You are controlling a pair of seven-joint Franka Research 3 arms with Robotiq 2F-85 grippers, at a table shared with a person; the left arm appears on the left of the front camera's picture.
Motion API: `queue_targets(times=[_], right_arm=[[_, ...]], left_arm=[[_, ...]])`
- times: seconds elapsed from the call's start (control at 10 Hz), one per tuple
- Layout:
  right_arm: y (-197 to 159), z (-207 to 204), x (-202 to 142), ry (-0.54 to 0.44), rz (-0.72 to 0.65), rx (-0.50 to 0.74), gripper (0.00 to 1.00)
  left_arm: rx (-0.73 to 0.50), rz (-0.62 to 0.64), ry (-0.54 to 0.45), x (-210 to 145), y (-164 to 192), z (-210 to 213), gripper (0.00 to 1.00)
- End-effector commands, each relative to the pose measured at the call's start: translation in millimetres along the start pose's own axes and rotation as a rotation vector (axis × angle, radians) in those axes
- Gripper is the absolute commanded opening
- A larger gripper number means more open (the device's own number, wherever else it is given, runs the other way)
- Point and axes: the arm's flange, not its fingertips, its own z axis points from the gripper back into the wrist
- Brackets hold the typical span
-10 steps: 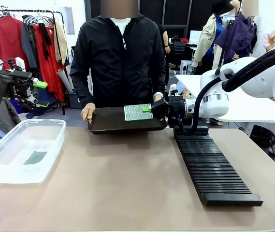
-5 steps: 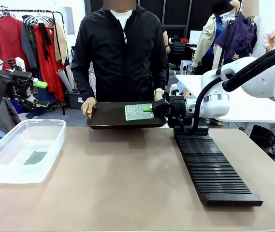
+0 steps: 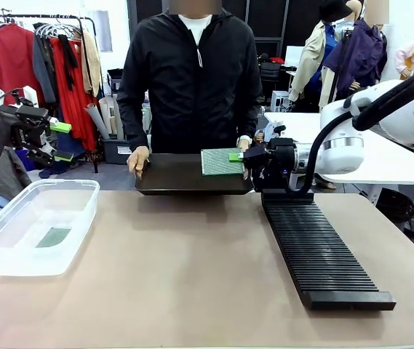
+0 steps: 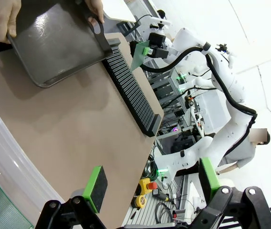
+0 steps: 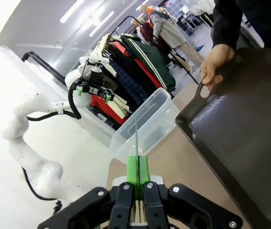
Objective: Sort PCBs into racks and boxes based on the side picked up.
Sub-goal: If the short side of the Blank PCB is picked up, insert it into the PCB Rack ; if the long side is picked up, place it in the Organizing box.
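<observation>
My right gripper [image 3: 240,157] is shut on the right edge of a green PCB [image 3: 221,161], which is lifted and tilted over the dark tray's right end. In the right wrist view the PCB [image 5: 136,138] stands edge-on between the shut pads [image 5: 137,174]. The long black rack [image 3: 319,251] lies on the table just below and right of that gripper. My left gripper [image 3: 57,142] hangs open at the far left, above the clear box [image 3: 36,225]; its green pads [image 4: 96,183] stand wide apart. Another PCB [image 3: 54,237] lies flat in the box.
A person at the far side holds the dark tray [image 3: 185,178] by both ends, one hand [image 3: 138,160] at its left end. Clothes racks stand behind on the left. The brown table between box and rack is bare.
The right gripper has raised the PCB off the tray and carried it a little to the right. The person and the tray have shifted slightly right. The left arm has not moved.
</observation>
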Motion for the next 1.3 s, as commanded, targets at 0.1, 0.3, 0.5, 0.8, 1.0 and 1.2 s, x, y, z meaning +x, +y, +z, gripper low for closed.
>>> queue_targets(times=[0.1, 0.3, 0.5, 0.8, 1.0, 1.2], right_arm=[[21.5, 23.6, -17.4, -0.013, 0.201, -0.016, 0.00], [37.6, 46.0, -29.8, 0.008, 0.328, -0.091, 0.00], [49.6, 62.1, -46.4, 0.055, 0.422, -0.131, 0.00], [55.7, 100.5, -69.8, 0.090, 0.499, -0.111, 0.00], [50.2, 128.4, -80.1, 0.043, 0.497, -0.100, 0.00], [36.4, 155.2, -85.3, -0.003, 0.474, -0.077, 0.00]], left_arm=[[0.006, 0.002, 0.005, 0.3, -0.9, 1.0, 1.00], [0.006, 0.002, 0.005, 0.3, -0.9, 1.0, 1.00], [0.006, 0.002, 0.005, 0.3, -0.9, 1.0, 1.00], [0.006, 0.002, 0.005, 0.3, -0.9, 1.0, 1.00], [0.006, 0.002, 0.005, 0.3, -0.9, 1.0, 1.00], [0.006, 0.002, 0.005, 0.3, -0.9, 1.0, 1.00]])
